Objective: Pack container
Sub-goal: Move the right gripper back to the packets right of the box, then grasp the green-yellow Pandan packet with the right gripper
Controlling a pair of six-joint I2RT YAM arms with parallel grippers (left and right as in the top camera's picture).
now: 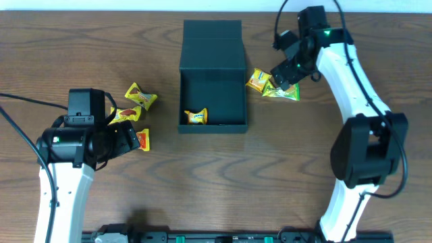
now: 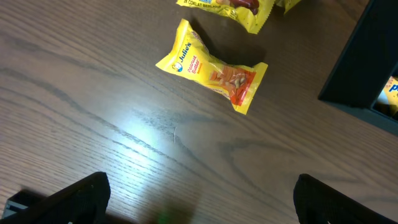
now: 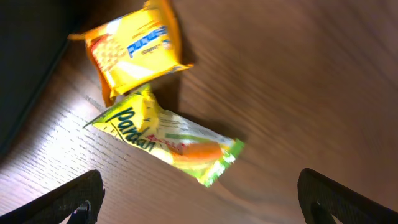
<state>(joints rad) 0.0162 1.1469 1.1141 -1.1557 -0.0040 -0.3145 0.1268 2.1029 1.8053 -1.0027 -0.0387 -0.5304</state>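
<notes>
Open container (image 1: 216,94) holding one yellow packet (image 1: 196,117), left claw (image 2: 202,199) and right claw (image 3: 205,196) spread wide, empty

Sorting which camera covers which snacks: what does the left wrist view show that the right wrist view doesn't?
Only the left wrist view: a yellow packet with an orange end, a second packet cut off at the top edge, and a packet inside the box. Only the right wrist view: a green-tipped Pandan packet beside a yellow packet with blue lettering. Both: the wooden table, the dark box, and wide-open jaws.
</notes>
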